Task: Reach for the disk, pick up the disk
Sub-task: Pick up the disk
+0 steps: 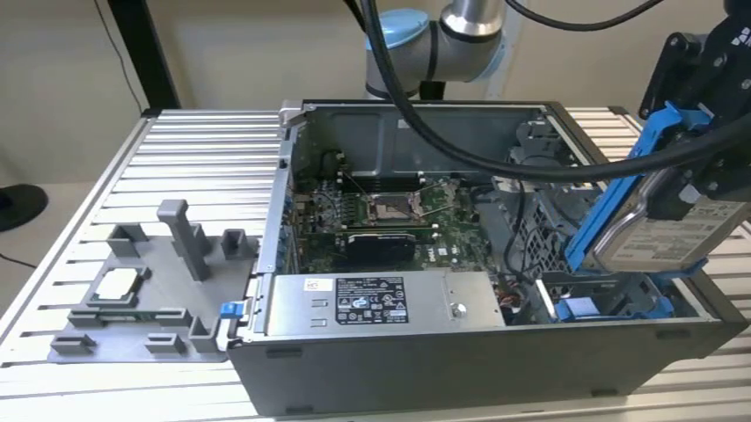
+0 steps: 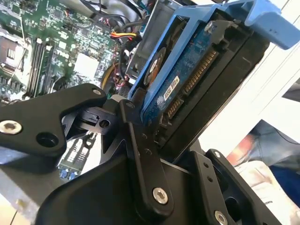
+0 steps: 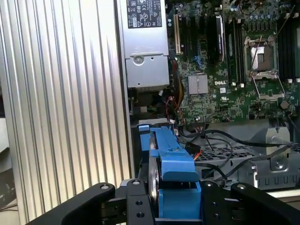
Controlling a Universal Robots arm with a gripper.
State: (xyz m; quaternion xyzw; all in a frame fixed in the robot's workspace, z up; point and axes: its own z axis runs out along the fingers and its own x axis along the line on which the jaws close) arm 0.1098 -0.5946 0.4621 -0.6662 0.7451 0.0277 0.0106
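Note:
The disk (image 1: pixel 659 239) is a silver hard drive with a white label, framed by a blue bracket (image 1: pixel 613 198). It hangs tilted above the right end of the open computer case (image 1: pixel 470 352) in the exterior view, clear of the bay below it. My gripper (image 1: pixel 692 189) is shut on the disk from its upper side. The second wrist view shows the disk's blue circuit-board underside (image 2: pixel 187 79) clamped against a black finger (image 2: pixel 137 140). In the first wrist view the disk (image 3: pixel 172 180) stands edge-on between the two fingers of the gripper (image 3: pixel 173 208).
Inside the case lie the motherboard (image 1: pixel 388 211), a long grey metal box with a sticker (image 1: pixel 375 303) and loose cables (image 1: pixel 516 237). A blue-edged drive bay (image 1: pixel 599 306) sits under the disk. On the ribbed table (image 1: pixel 200 167), a grey fixture (image 1: pixel 141 303) holds a small square chip (image 1: pixel 118 283).

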